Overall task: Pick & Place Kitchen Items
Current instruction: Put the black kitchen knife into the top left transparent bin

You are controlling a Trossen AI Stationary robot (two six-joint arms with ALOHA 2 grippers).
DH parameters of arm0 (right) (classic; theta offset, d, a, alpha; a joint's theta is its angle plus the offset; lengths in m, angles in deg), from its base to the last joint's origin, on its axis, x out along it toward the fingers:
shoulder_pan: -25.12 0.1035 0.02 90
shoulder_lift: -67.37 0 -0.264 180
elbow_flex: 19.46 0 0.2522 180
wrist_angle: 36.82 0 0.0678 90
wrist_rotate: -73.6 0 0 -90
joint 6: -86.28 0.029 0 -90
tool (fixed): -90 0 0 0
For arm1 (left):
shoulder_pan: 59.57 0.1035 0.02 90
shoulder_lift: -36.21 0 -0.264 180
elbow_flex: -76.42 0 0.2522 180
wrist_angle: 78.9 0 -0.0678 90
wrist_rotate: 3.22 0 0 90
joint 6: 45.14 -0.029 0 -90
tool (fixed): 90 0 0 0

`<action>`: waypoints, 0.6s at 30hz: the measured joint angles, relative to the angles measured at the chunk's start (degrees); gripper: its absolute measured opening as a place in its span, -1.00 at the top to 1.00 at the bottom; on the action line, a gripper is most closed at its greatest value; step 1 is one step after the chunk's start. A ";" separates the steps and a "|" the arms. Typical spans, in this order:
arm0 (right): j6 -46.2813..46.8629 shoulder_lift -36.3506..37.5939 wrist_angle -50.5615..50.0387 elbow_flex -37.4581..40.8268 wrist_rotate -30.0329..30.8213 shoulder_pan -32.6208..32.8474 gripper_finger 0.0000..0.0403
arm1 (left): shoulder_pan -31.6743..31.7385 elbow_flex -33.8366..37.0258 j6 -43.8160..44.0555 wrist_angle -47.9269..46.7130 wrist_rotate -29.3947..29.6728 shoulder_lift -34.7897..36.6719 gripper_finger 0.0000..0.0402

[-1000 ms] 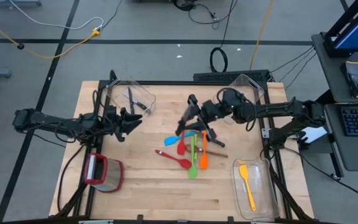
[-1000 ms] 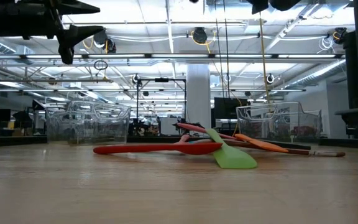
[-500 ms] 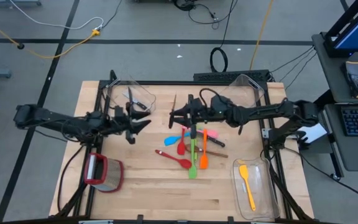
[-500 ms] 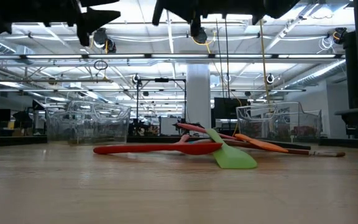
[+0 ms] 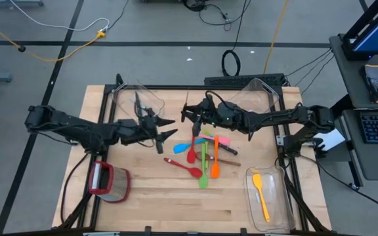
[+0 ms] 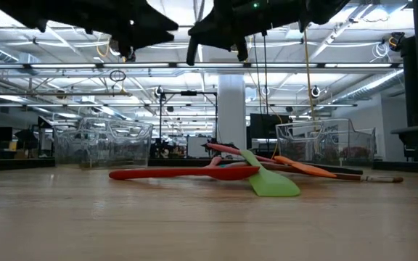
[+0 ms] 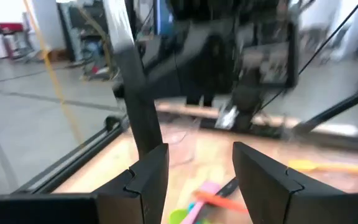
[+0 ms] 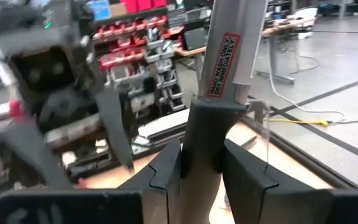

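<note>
The right end effector (image 8: 201, 168) pinched a stiff, light, black-handled knife (image 8: 229, 56) by its handle; the left end effector (image 7: 194, 171) hung open, empty.

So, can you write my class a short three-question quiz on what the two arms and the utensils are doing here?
1. True or false: the left claw grips a spoon.
2. The spatula lying alone in a clear bin is: A green, B yellow, C blue.
3. Fill in: the right claw is shut on a ____.
Key: 1 false, it is open and empty; 2 B; 3 knife.
</note>
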 joint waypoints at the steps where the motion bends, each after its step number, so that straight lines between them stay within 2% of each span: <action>1: 0.53 -0.01 0.05 0.00 0.81 0.01 0.57 | 0.02 -0.82 -0.29 -1.43 1.05 -0.82 0.09; 7: 2.80 -0.01 -0.01 0.00 2.40 0.29 0.57 | 2.19 -4.28 -1.21 -4.14 5.11 -4.80 0.09; 18: 3.53 -1.15 0.46 0.11 6.76 1.75 0.57 | 5.40 -4.51 1.41 -3.94 3.52 -5.73 0.09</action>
